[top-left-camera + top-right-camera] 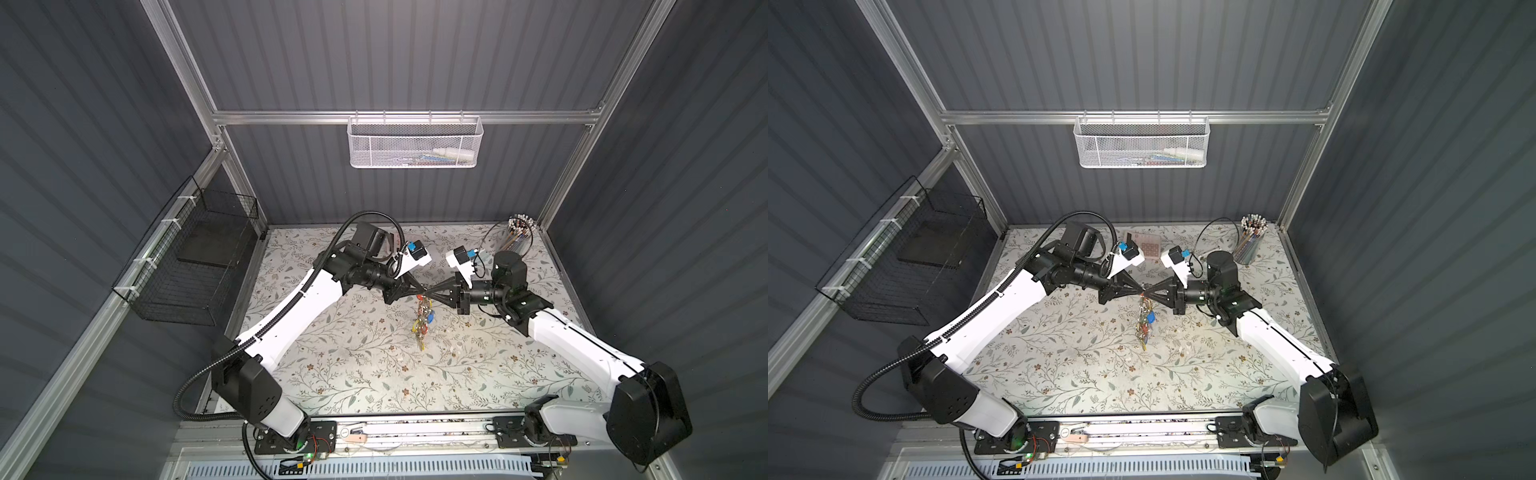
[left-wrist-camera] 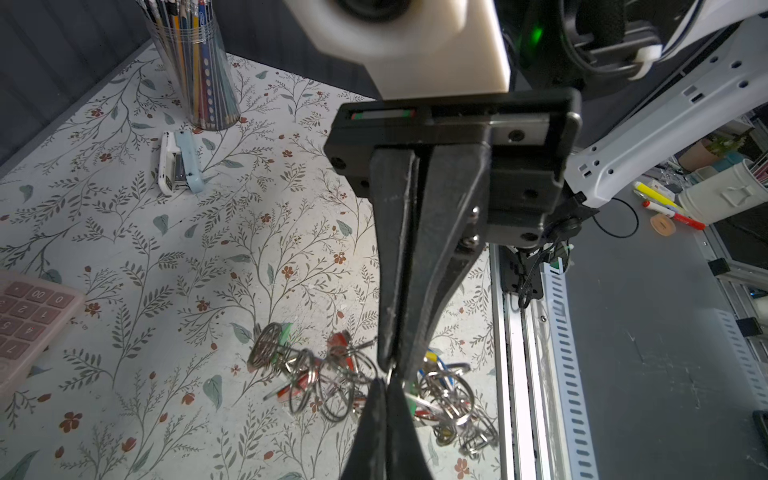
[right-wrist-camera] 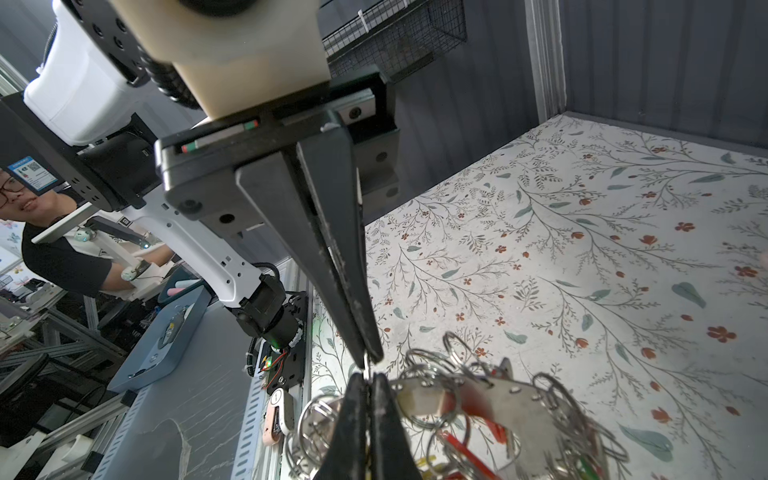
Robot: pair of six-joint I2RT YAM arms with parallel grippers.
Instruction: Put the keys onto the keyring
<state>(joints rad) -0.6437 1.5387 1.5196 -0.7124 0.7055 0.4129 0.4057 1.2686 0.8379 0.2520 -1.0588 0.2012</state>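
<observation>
The keyring hangs above the floral mat as a bunch of silver rings, keys and red, blue, green and yellow tags. My left gripper and right gripper meet tip to tip over it. Both are shut on the same thin silver ring at the top of the bunch. I cannot tell whether that is the keyring's rim or a small split ring. A flat silver plate with holes shows in the right wrist view. A yellow tag sits in the bunch.
A pink calculator lies at the back middle. A cup of pencils stands back right, with a stapler near it. A white mesh basket and a black wire basket hang on the walls.
</observation>
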